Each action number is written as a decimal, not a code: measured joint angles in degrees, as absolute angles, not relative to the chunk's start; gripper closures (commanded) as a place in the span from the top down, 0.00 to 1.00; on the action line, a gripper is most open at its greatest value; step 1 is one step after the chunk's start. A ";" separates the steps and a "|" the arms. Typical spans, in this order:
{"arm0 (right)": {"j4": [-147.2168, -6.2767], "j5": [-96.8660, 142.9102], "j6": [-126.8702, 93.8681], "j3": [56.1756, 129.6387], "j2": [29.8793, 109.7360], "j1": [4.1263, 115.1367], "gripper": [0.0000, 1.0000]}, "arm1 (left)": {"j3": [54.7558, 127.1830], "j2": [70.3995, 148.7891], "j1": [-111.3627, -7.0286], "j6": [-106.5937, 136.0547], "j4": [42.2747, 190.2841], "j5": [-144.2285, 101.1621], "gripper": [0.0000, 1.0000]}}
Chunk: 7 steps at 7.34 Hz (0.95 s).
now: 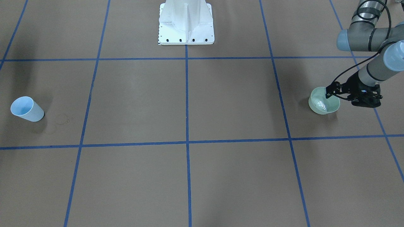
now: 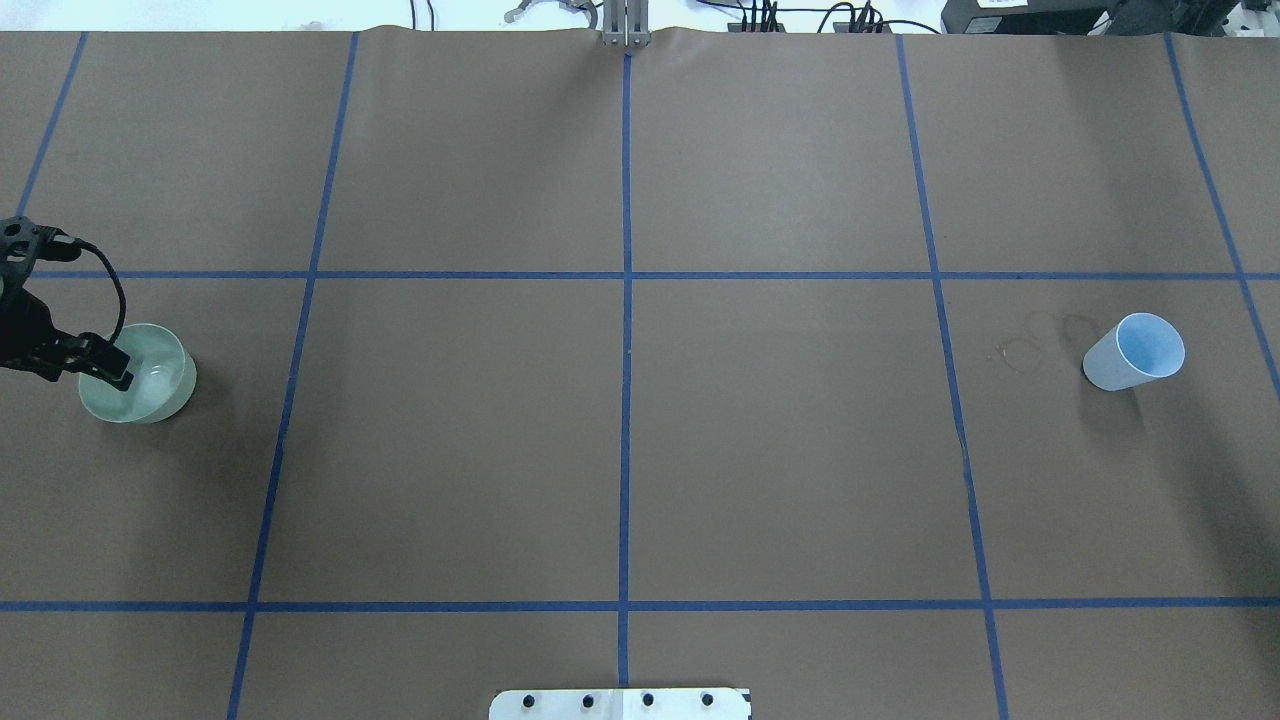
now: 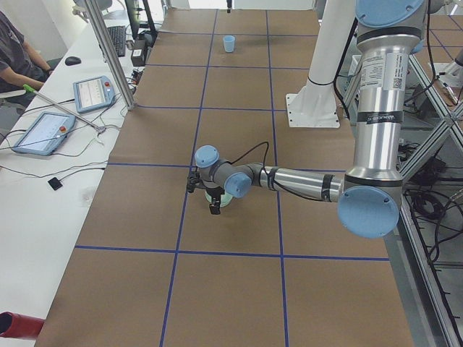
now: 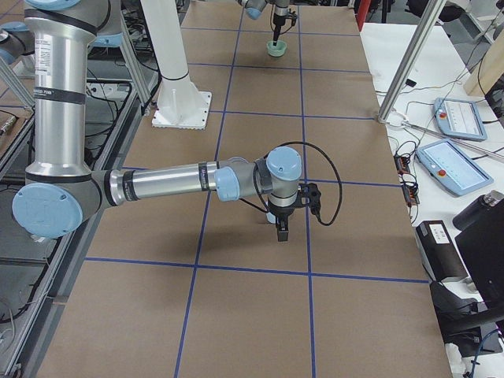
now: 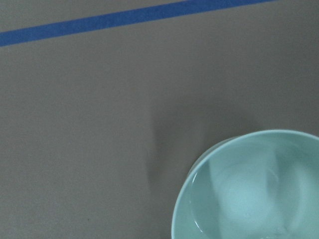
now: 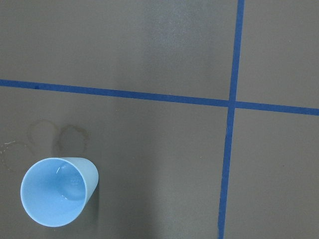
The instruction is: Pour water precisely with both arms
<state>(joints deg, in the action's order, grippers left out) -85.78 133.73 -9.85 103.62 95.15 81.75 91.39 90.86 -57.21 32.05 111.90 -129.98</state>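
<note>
Left gripper (image 1: 330, 91) at rim of pale green bowl (image 1: 333, 106), table's left end; fingers straddle rim, pinch or gap: cannot tell. Water (image 1: 320, 103) glints inside bowl. Right gripper (image 4: 282, 230) over table's right end by upright pale blue cup (image 2: 1135, 355); finger state: cannot tell.

Front-facing camera: across table (image 1: 135, 101) from robot, steep downward look, white pedestal (image 1: 186, 22) at top edge. Overhead camera: behind robot, opposite heading, pedestal at bottom edge. Both share blue tape grid (image 1: 187, 94), green bowl (image 1: 318, 105) and blue cup (image 1: 26, 109), sides mirrored. Left-end camera: high, looks along table, bowl near, cup far. Right-end camera: reverse heading, bowl far. Left wrist camera: very close, straight down, bowl rim in lower right corner. Right wrist camera: farther off table, straight down, cup lower left.
</note>
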 measured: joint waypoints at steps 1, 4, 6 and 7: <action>-85.78 133.75 -9.84 103.62 95.21 81.79 1.00 | 91.13 91.03 -57.15 32.24 111.82 -130.13 0.00; -85.78 133.77 -9.90 103.62 95.27 81.75 1.00 | 90.80 91.80 -57.19 36.80 111.01 -134.87 0.00; -85.78 133.77 -9.91 103.62 95.28 81.74 1.00 | 91.90 97.17 -57.18 42.32 109.56 -136.34 0.00; -85.78 133.77 -9.89 103.62 95.28 81.74 1.00 | 92.69 102.00 -56.64 46.94 107.29 -136.20 0.00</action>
